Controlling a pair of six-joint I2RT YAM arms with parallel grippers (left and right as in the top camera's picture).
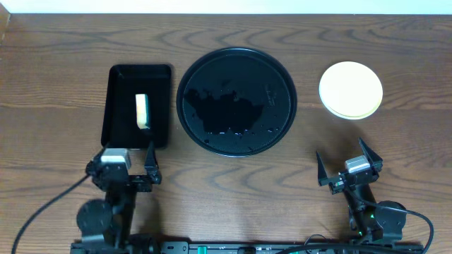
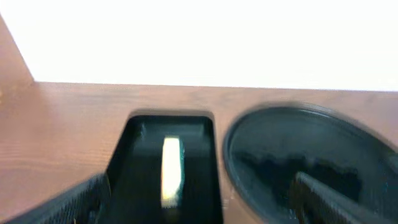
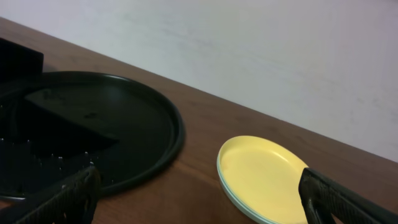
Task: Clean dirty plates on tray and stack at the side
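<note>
Directly ahead of the right end effector [image 1: 342, 149] sit the stacked plates [image 1: 351, 90].

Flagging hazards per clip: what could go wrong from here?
1. The plate stack, yellow on top, sits just ahead of the open right tool. A careless forward reach could shove or topple it.
2. The round tray appears to hold droplets, so anything set there might slide.
3. The open left tool has its fingertips well above the near rim of the rectangular tray. Moving forward too low could snag it.
</note>
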